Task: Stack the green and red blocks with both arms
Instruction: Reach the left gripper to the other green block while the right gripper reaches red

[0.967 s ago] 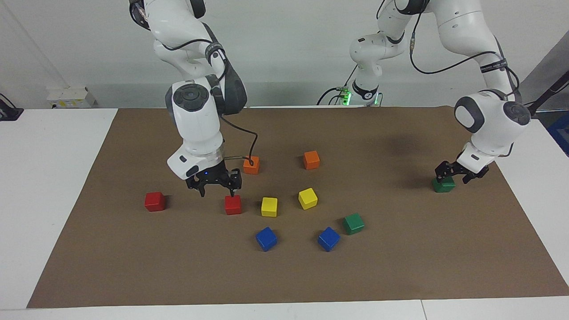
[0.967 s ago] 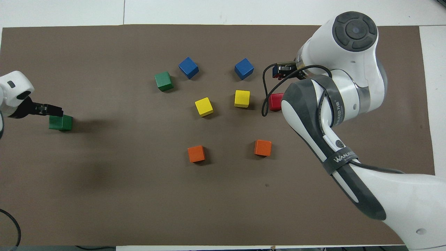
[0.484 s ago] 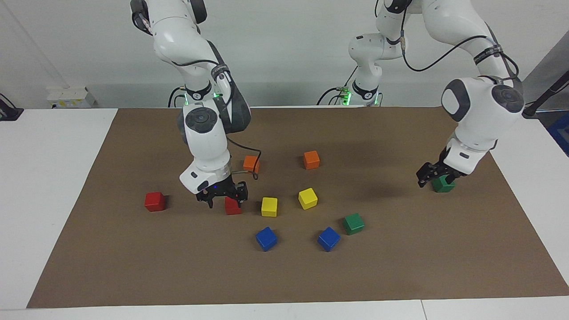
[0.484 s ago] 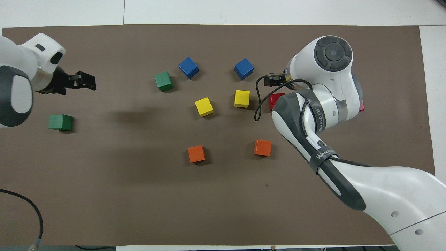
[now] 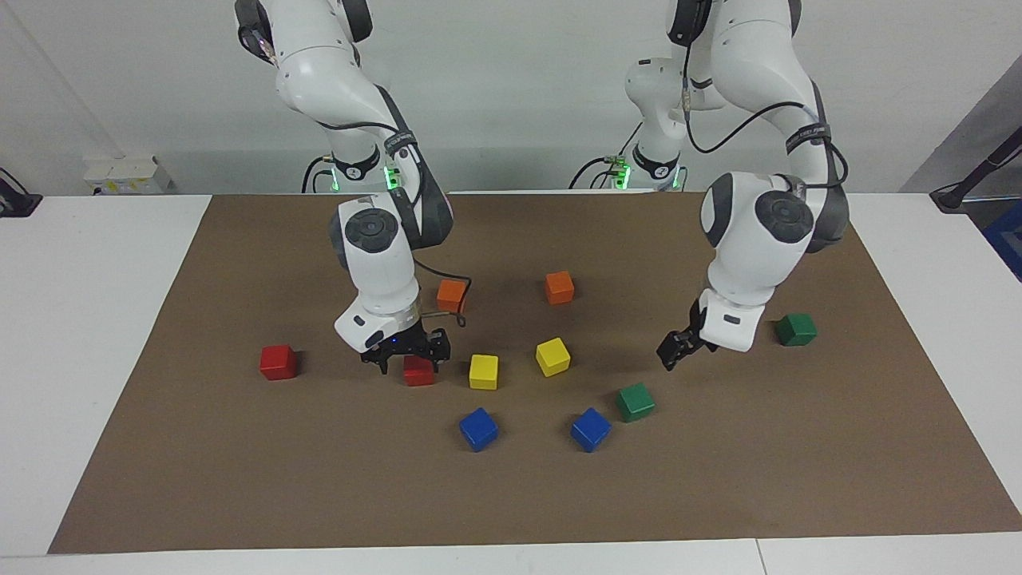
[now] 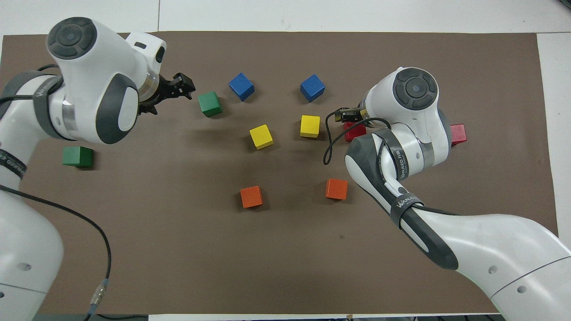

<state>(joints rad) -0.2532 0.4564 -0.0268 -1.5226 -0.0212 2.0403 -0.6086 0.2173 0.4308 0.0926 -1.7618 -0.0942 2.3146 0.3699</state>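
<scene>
Starting at the left arm's end of the brown paper mat [image 5: 718,479]: one dark green glossy cube [image 5: 796,329] sits alone there on the mat, nothing touching it.

Left gripper [image 5: 673,354] hangs over bare mat between that cube and the second dark green cube [image 5: 635,402]. I read its fingers as parted and it carries nothing. From above it shows just beside the second dark green cube, apart from it.

Mid-table, all flat on the mat and apart from each other: two blue cubes [image 6: 241,86] farthest from the robots, two yellow cubes [image 6: 261,136] next, two orange cubes [image 6: 251,196] nearest the robots. The second dark green cube lies beside the blue pair.

Right gripper [image 5: 407,359] is low over a bright red glossy cube [image 5: 418,372], which rests on the mat beside a yellow cube. Fingers spread; I cannot tell whether they touch it.

Second bright red cube [image 5: 278,362] sits alone toward the right arm's end. No cube is stacked.
</scene>
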